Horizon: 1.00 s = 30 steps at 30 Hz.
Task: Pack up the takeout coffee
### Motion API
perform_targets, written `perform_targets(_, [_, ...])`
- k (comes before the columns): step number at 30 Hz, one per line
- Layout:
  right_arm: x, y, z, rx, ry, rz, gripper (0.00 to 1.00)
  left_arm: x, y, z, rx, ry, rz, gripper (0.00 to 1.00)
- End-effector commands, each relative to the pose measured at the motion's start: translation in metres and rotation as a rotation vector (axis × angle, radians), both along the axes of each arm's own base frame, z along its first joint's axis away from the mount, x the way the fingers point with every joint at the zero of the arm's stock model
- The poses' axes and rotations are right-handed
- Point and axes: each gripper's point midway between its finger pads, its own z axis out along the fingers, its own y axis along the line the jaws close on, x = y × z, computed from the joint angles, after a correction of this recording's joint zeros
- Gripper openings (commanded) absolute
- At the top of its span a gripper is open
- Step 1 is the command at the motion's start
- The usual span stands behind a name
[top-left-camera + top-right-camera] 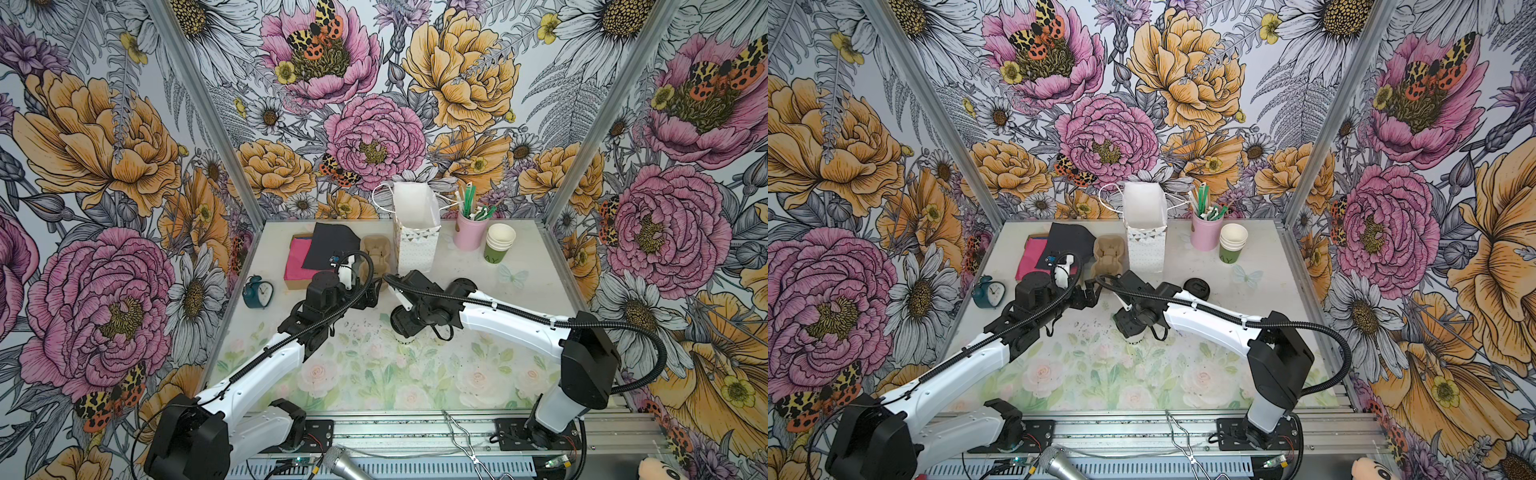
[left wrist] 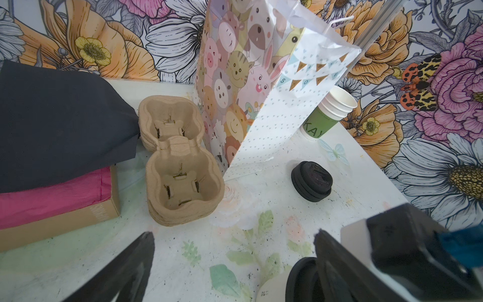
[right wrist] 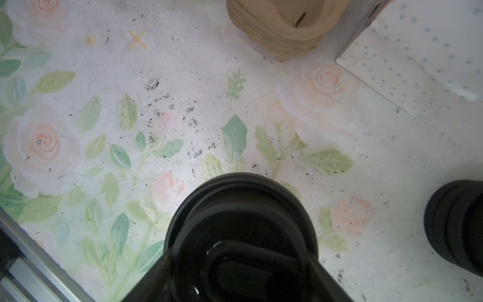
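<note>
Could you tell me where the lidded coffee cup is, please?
The small whitish paper cup with a black lid stands mid-table in both top views, with the right pincer opening around its lid.

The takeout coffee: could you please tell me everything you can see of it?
The takeout coffee is a small paper cup with a whitish wall, dark printed letters and a round black plastic lid with a raised rim. It seems to stand upright on the floral table, mid-table, clear of the cardboard cup carrier. The right gripper reaches down over it, fingers opening on either side of the lid.
</note>
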Motion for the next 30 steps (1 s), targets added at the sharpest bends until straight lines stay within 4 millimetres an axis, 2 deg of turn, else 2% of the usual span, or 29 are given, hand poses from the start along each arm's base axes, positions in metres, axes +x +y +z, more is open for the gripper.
perform_targets(1, [-0.065,-0.054,-0.074,-0.301,0.32,0.018,0.69,-0.002,0.0,0.005,-0.018,-0.025,-0.004,0.97])
perform_targets(18, [-0.035,-0.02,-0.036,-0.193,0.217,0.022,0.73,-0.002,0.002,0.005,-0.023,-0.033,0.002,0.97])
perform_targets(30, [-0.022,-0.009,-0.02,-0.15,0.172,0.019,0.73,-0.003,0.003,0.008,-0.026,-0.038,0.001,0.97])
